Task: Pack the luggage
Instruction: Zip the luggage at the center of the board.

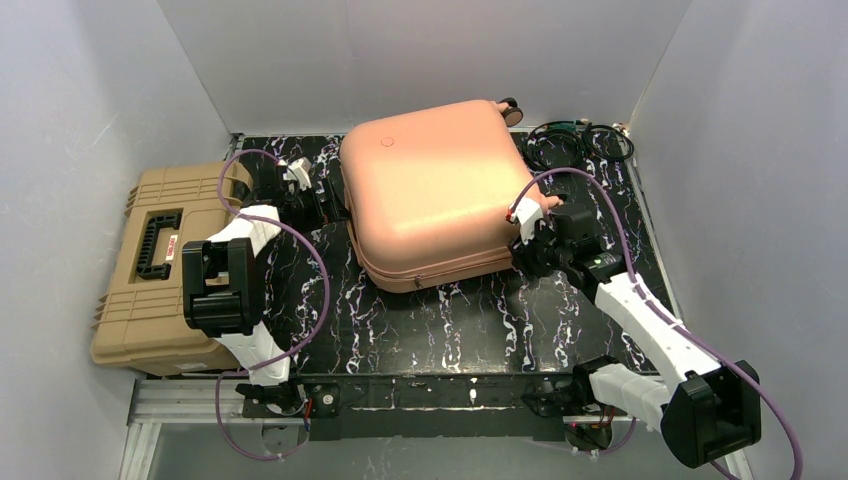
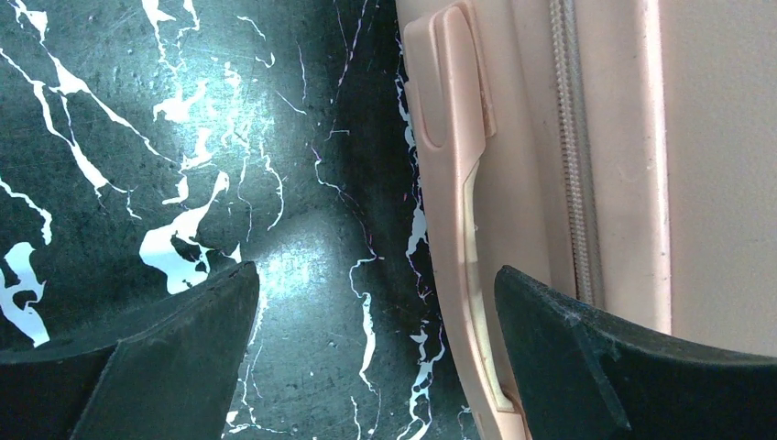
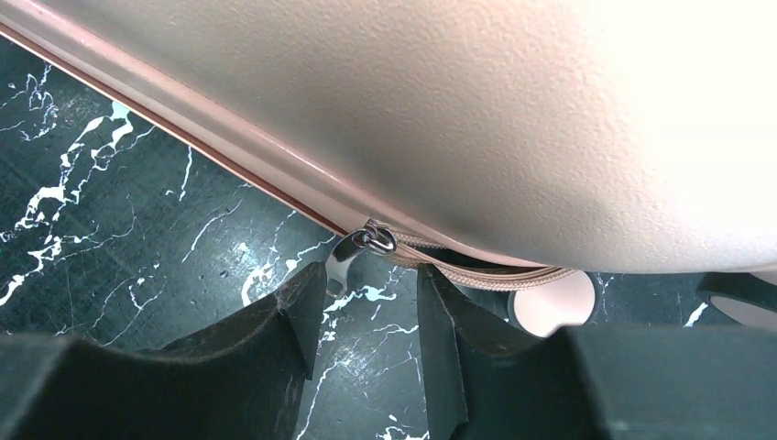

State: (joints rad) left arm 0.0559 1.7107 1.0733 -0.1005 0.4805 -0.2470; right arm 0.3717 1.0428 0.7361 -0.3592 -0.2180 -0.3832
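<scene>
Luggage (image 1: 430, 190) lies flat and shut on the black marbled desk (image 1: 430, 330), centre to far side, peach-pink shell up. Its round logo (image 1: 388, 141) faces up and its wheels (image 1: 511, 108) sit along the right side.

Left end effector (image 2: 376, 284) sits low over the desk at the luggage's left side, jaws spread wide, nothing between them. Its right finger (image 2: 586, 367) is in front of the suitcase edge, its left finger over bare desk. The side handle (image 2: 458, 183) lies flat against the shell just ahead of it, with the zipper line (image 2: 573, 156) running beside the handle. Can't tell if the finger touches the shell.

Right end effector (image 3: 362, 293) is at the luggage's near right corner, well above the desk. The jaws are partly spread, with a clear gap between the fingers (image 3: 275, 339). The metal zipper pull (image 3: 353, 252) hangs at the mouth of that gap, just by the left fingertip, and isn't clamped. A small round peach stud (image 3: 552, 307) shows under the shell, right of the fingers.

Tan toolbox (image 1: 150, 260) with a black handle is at the desk's left edge, well apart from the luggage. There's a coil of black cables (image 1: 580, 140) in the far right corner.
</scene>
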